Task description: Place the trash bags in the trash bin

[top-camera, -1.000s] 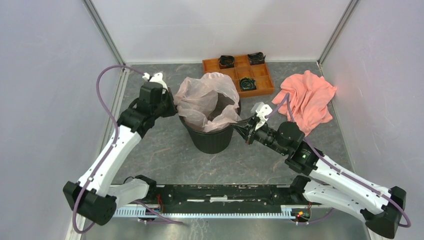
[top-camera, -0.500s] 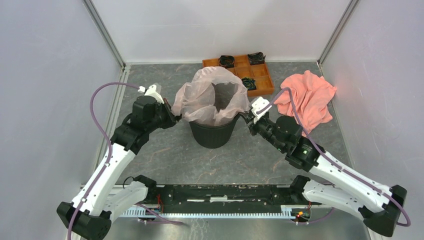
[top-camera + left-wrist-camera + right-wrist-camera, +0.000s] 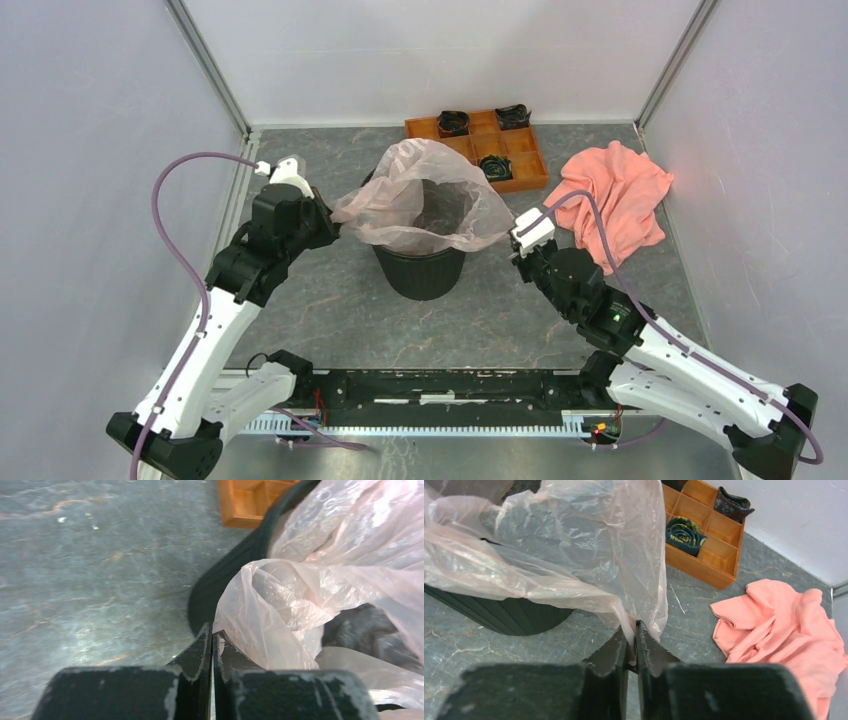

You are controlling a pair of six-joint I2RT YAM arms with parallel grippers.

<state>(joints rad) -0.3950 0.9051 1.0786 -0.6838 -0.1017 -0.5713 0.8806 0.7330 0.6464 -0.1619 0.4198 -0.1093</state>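
The translucent pale pink trash bag (image 3: 420,195) is stretched open over the black trash bin (image 3: 420,272) in the middle of the table. My left gripper (image 3: 333,228) is shut on the bag's left edge, just left of the bin rim. My right gripper (image 3: 516,243) is shut on the bag's right edge, right of the bin. In the left wrist view the jaws (image 3: 211,635) pinch the bag (image 3: 280,605) beside the bin rim (image 3: 220,575). In the right wrist view the jaws (image 3: 633,630) pinch the bag (image 3: 589,555) past the bin (image 3: 499,612).
An orange compartment tray (image 3: 522,165) with dark rolled items stands behind the bin. A salmon-pink cloth (image 3: 615,200) lies at the right. Walls enclose the table on the left, back and right.
Both grippers have pulled outward, left arm leftward and right arm to the right and nearer, stretching the bag's mouth wider over the bin.
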